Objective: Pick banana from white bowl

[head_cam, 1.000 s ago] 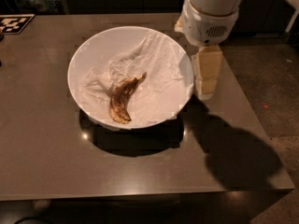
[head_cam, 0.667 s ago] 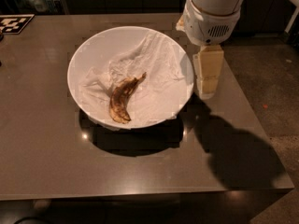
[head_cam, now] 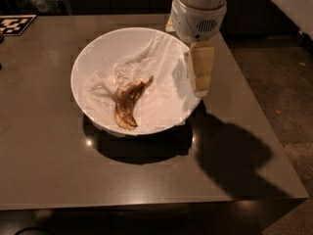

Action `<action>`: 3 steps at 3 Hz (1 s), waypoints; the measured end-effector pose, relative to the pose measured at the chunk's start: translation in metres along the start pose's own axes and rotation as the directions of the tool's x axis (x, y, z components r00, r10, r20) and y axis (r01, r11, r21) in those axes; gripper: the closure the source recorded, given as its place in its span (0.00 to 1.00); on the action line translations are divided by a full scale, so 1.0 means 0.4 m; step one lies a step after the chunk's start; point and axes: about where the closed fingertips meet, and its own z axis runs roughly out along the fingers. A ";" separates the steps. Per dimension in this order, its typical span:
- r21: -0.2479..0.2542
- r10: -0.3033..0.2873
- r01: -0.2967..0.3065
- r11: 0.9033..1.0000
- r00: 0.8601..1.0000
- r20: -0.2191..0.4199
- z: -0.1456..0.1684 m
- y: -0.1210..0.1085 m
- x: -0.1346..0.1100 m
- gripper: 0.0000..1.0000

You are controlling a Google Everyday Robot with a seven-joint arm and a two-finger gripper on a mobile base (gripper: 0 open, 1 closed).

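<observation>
- Camera view, looking down on a dark brown table [head_cam: 49,175] with a white bowl [head_cam: 95,48] as the main landmark.
- The bowl is wide, shallow and glossy, and it is lined with crumpled white tissue paper [head_cam: 159,65].
- The banana [head_cam: 128,104] lies on that paper in the near-left part of the bowl. It is small, curved and mostly brown-black, with its thin stem pointing toward the bowl's far-right side.
- It lies flat and apart from the rim, so a reach from above looks possible.
- The gripper [head_cam: 200,84], cream-coloured under a white wrist, hangs pointing down over the bowl's right rim, well apart from the banana.
- It holds nothing — how far open it is, I cannot tell from this angle.
- Judgement: the pick has not begun, and the gripper seems placed at the bowl's edge to move left over the fruit before descending.
- One risk is that the loose paper comes up with the soft banana.
- A black-and-white marker tag [head_cam: 14,24] sits on the table far left of the bowl.
</observation>
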 end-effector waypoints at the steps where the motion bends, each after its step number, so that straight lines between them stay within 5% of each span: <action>1: -0.012 -0.038 0.038 0.999 0.999 0.011 0.014 -0.015 -0.035 0.00; 3: -0.025 -0.094 0.095 0.995 0.995 0.033 0.045 -0.032 -0.112 0.12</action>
